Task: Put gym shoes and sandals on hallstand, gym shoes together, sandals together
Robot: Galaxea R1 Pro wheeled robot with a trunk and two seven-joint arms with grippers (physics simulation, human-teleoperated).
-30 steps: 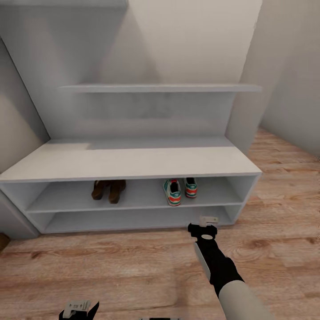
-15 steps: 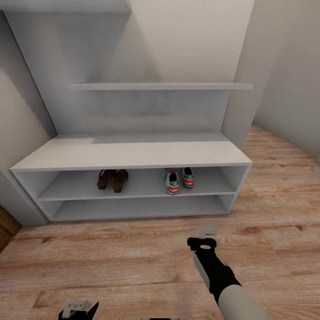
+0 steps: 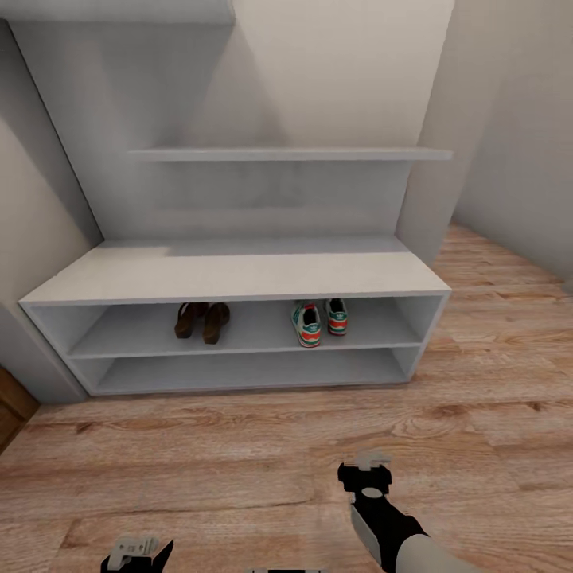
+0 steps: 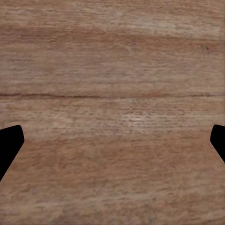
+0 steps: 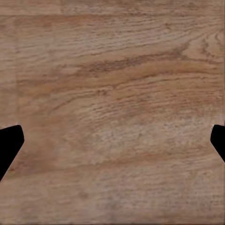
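In the head view, the low pale-grey hallstand [image 3: 239, 274] holds two dark-brown leather sandals [image 3: 202, 321] side by side on its upper shelf at eight o'clock, two white teal-striped gym shoes [image 3: 320, 321] together at five o'clock. Above the wood-plank floor [image 3: 239, 454], the right gripper [image 3: 365, 465] sits at five o'clock, the left gripper [image 3: 137, 551] at seven. Left wrist view: left gripper [image 4: 112, 140] spread wide, empty, over planks. Right wrist view: right gripper [image 5: 112, 140] likewise wide, empty.

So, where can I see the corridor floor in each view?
Head view: the corridor floor spans the lower part, in front of the hallstand, under the left gripper and the right gripper.
Left wrist view: wood planks across the picture, between the left gripper's open jaws.
Right wrist view: the same, with stronger grain curves.
Shared landmark: the brown wood grain.
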